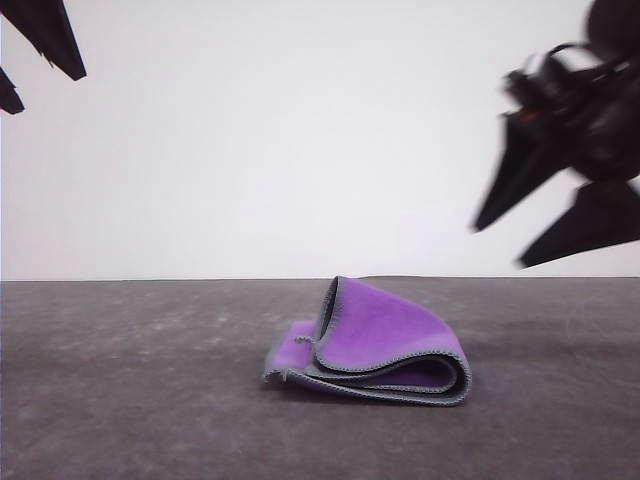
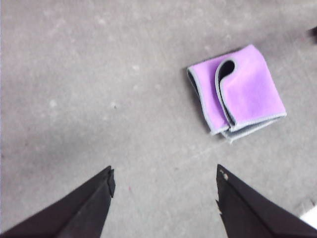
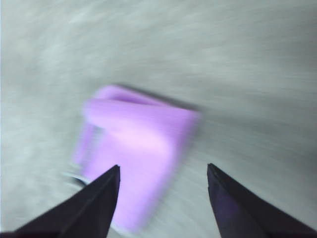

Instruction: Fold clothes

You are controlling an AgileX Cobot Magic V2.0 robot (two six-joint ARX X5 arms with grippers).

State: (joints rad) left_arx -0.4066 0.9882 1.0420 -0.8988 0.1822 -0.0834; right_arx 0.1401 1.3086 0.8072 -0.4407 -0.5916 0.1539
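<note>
Grey surface point(image 1: 120, 400), bare around one item. Clothes point(image 1: 375, 345): purple cloth lying folded mid-surface, top flap bulging, loosely stacked; you risk it springing open if brushed. Right hand point(image 1: 505, 245): raised above the cloth's right, fingers spread, grasping nothing, blurred. Left hand point(image 2: 163, 181): high, well apart, released, empty.

You've got a dull grey, speckled tabletop point(image 1: 120, 400) here, with just one folded purple cloth with grey stitched edging point(image 1: 385, 340) lying on it.
</note>
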